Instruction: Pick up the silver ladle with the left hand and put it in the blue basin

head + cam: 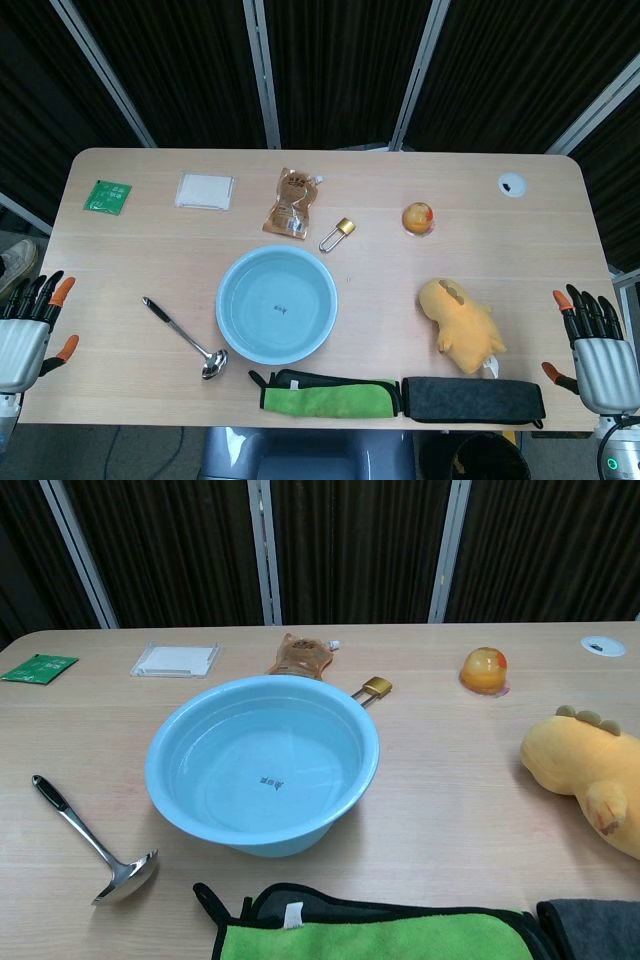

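Note:
The silver ladle (184, 337) (90, 839) lies flat on the table left of the blue basin (233, 331) (168, 793), its black handle pointing to the far left and its bowl near the front edge. The basin sits empty at the table's middle. My left hand (28, 327) hovers open at the table's left edge, well left of the ladle's handle, fingers spread. Open as well, my right hand (598, 340) stays at the right edge. Neither hand shows in the chest view.
A green cloth (325, 396) and a dark grey cloth (470, 397) lie along the front edge. A yellow plush toy (460, 325) sits to the right. Further back are a padlock (338, 234), a brown pouch (291, 203), an orange ball (418, 217), a white packet (205, 190) and a green packet (107, 196).

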Tool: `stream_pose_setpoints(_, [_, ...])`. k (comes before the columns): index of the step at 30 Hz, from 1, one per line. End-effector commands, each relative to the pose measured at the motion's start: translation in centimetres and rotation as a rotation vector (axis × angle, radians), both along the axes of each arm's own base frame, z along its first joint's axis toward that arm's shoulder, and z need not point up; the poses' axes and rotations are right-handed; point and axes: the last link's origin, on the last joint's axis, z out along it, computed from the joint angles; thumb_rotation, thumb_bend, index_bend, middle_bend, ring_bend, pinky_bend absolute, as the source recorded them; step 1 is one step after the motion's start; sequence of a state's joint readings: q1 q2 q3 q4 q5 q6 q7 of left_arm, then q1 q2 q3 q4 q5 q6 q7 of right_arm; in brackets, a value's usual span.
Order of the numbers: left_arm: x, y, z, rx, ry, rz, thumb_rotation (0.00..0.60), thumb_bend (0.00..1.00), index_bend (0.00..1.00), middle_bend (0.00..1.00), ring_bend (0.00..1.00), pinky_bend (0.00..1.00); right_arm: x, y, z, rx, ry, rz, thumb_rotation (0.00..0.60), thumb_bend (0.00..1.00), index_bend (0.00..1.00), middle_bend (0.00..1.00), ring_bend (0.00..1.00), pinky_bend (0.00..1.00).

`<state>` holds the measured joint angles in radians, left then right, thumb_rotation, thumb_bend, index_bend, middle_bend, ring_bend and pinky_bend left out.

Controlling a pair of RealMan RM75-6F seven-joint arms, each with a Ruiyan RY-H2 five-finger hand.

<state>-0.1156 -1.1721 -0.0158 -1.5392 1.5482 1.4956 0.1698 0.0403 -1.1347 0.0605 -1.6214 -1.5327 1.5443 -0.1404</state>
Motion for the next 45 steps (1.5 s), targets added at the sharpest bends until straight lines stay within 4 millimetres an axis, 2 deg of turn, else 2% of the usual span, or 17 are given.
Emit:
stream_pose_setpoints(1, [-0.1, 0.0, 0.0, -0.002, 0.002, 0.007, 0.6, 0.32, 0.0, 0.0, 0.0, 0.0, 0.0, -0.2, 0.0, -0.001, -0.002, -0.002, 0.6, 0.0, 0.0, 0.0, 0.0, 0.0])
stream_pose_setpoints(7, [0.0, 0.1, -0.3, -0.019, 0.004, -0.001, 0.6, 0.32, 0.01, 0.0, 0.0, 0.0, 0.0, -0.1, -0.2, 0.013, 0.002, 0.007, 0.6, 0.0, 0.0, 0.0, 0.0, 0.0])
stream_pose_setpoints(12, [-0.3, 0.4, -1.1, -0.085, 0.012, 0.013, 0.6, 0.32, 0.17, 0.0, 0.0, 0.0, -0.1, 0.1, -0.2, 0.021, 0.003, -0.001, 0.6, 0.0, 0.0, 0.0, 0.0, 0.0])
stream_pose_setpoints(16, [-1.1, 2.1, -1.6, -0.125, 0.071, 0.047, 0.6, 0.32, 0.23, 0.0, 0.0, 0.0, -0.2, -0.1, 0.0, 0.026, -0.001, -0.004, 0.6, 0.0, 0.0, 0.0, 0.0, 0.0])
stream_pose_setpoints(22, [-1.3, 4.4, -3.0, -0.164, 0.036, 0.015, 0.6, 0.33, 0.4, 0.0, 0.0, 0.0, -0.3, -0.4, 0.1, 0.026, -0.012, -0.007, 0.6, 0.0, 0.0, 0.0, 0.0, 0.0])
stream_pose_setpoints(28, [-2.0, 5.9, -5.5, -0.222, 0.06, 0.043, 0.6, 0.34, 0.42, 0.0, 0.0, 0.0, -0.4, -0.7, 0.2, 0.032, -0.02, -0.012, 0.6, 0.0, 0.0, 0.0, 0.0, 0.0])
stream_pose_setpoints(45, [-0.6, 8.3, -11.7, -0.301, 0.102, 0.001, 0.6, 0.35, 0.45, 0.0, 0.0, 0.0, -0.9, -0.9, 1.3, 0.029, -0.055, -0.02, 0.6, 0.0, 0.0, 0.0, 0.0, 0.0])
